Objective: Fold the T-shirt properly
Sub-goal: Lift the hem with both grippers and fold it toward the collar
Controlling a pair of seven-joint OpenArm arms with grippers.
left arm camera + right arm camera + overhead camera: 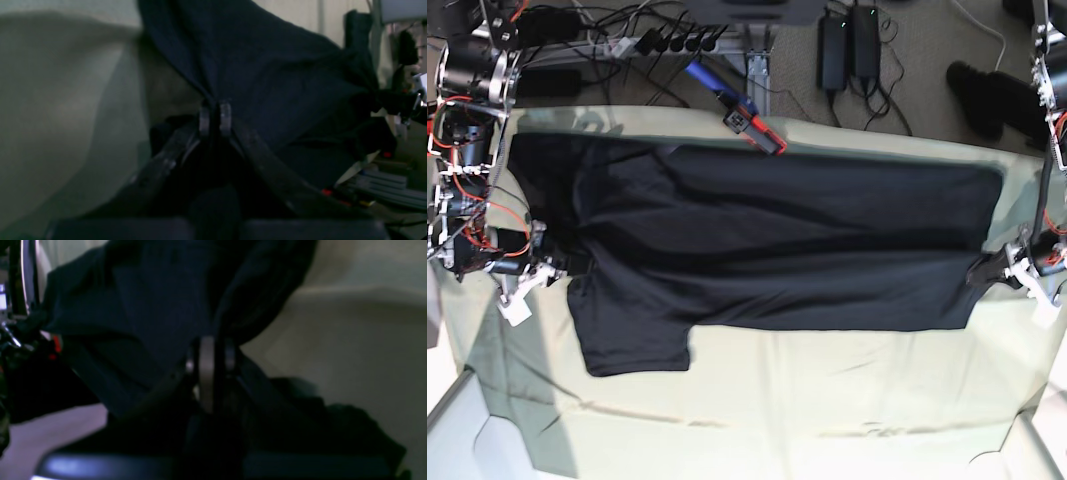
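The black T-shirt [777, 250] lies stretched sideways across the pale green table cloth [827, 400], with one sleeve [632, 345] sticking out toward the near edge at the left. My left gripper [980, 272] is shut on the shirt's right end; in the left wrist view its fingertips [215, 116] pinch black cloth [267, 66]. My right gripper [567, 265] is shut on the shirt's left end near the sleeve; in the right wrist view its fingertips [215, 353] pinch black cloth [150, 300]. The neck label and the print are hidden.
Beyond the table's far edge lie cables, a power strip [662, 42], power bricks [847, 35] and a red and blue tool [752, 120]. The arm bases stand at the far left [467, 120] and the far right [1047, 70]. Bare green cloth covers the near half.
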